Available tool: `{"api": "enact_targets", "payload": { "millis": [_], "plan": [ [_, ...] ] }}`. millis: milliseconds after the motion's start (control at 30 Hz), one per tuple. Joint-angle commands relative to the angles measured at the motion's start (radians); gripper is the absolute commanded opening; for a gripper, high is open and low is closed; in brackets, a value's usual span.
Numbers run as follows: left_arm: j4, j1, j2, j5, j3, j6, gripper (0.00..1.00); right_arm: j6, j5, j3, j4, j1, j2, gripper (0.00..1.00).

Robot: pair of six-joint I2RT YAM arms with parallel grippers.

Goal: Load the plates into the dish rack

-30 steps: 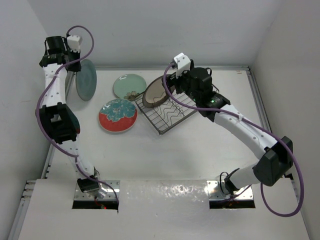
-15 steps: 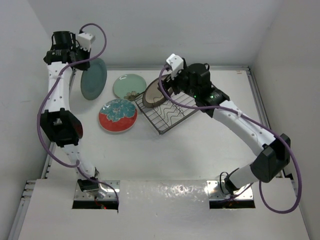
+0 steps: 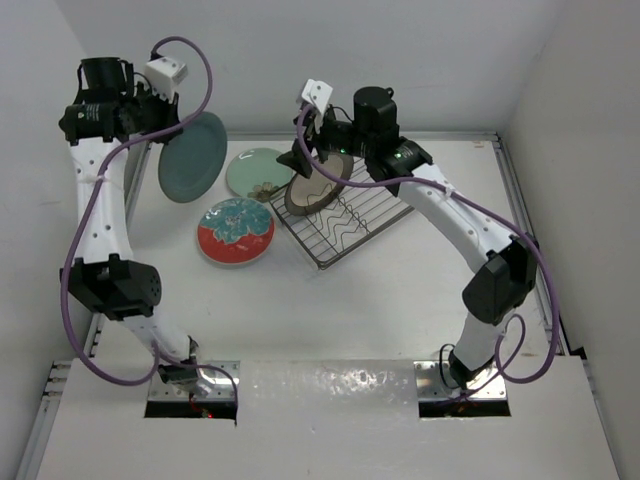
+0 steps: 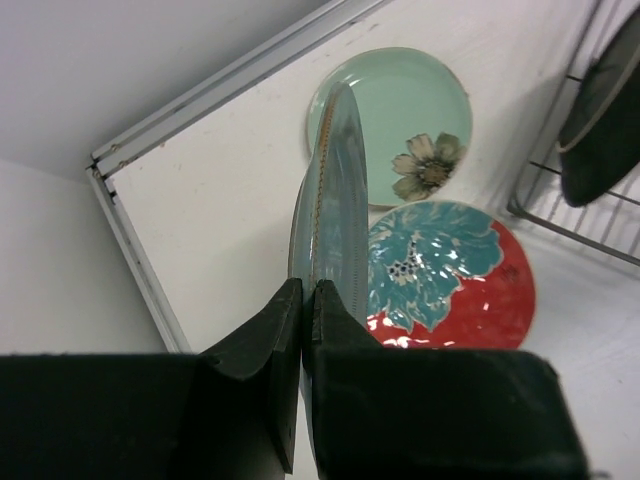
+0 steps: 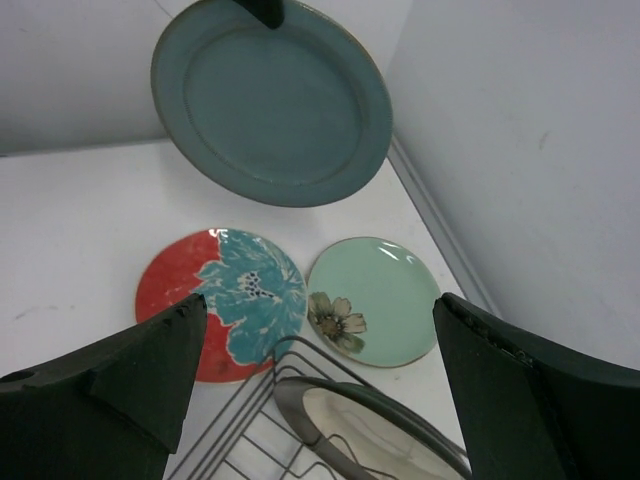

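Observation:
My left gripper (image 3: 165,120) is shut on the rim of the dark teal plate (image 3: 192,158) and holds it upright in the air at the far left. The left wrist view shows the plate edge-on (image 4: 335,200) between my fingers (image 4: 305,295). My right gripper (image 3: 303,160) is open and empty over the far left end of the dish rack (image 3: 350,225); its wide gap (image 5: 320,310) shows in the right wrist view. The cream plate (image 3: 318,185) leans in the rack, just below it (image 5: 370,430). The pale mint plate (image 3: 255,172) and the red-rimmed plate (image 3: 235,232) lie flat left of the rack.
White walls close in the back and both sides. A metal rail (image 4: 130,250) runs along the table's left edge under the held plate. The right arm stretches across the table's right half. The rack's near half holds only wavy dividers (image 3: 345,235).
My left arm has lifted the teal plate higher and swung it right. My right arm has swung left and back over the rack's far end, by the cream plate.

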Motion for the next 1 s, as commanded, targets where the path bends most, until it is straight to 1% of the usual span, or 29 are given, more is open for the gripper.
{"api": "enact_targets", "payload": {
  "millis": [0,133,300,533,633,833,933,967],
  "plan": [
    [0.050,-0.014,-0.122,0.112,-0.002,0.038,0.00,0.060,-0.036,-0.022,0.098,-0.005,-0.026,0.93],
    [0.007,-0.014,-0.164,0.173,-0.022,0.047,0.00,0.108,0.015,-0.091,0.166,-0.005,-0.078,0.92],
    [-0.042,-0.027,-0.210,0.240,-0.048,0.070,0.00,0.146,0.099,-0.186,0.206,-0.005,-0.124,0.92],
    [-0.117,-0.046,-0.250,0.342,-0.084,0.131,0.00,0.184,0.142,-0.278,0.234,-0.005,-0.181,0.91],
    [-0.108,-0.072,-0.251,0.360,-0.110,0.136,0.00,0.184,0.190,-0.335,0.253,-0.005,-0.213,0.91],
    [-0.114,-0.128,-0.242,0.417,-0.104,0.147,0.00,0.183,0.242,-0.381,0.237,-0.005,-0.263,0.91],
    [-0.076,-0.154,-0.242,0.448,-0.136,0.102,0.00,0.184,0.276,-0.410,0.235,-0.005,-0.288,0.91],
    [-0.026,-0.158,-0.242,0.458,-0.148,0.079,0.00,0.184,0.299,-0.419,0.237,-0.005,-0.296,0.91]
  ]
}}
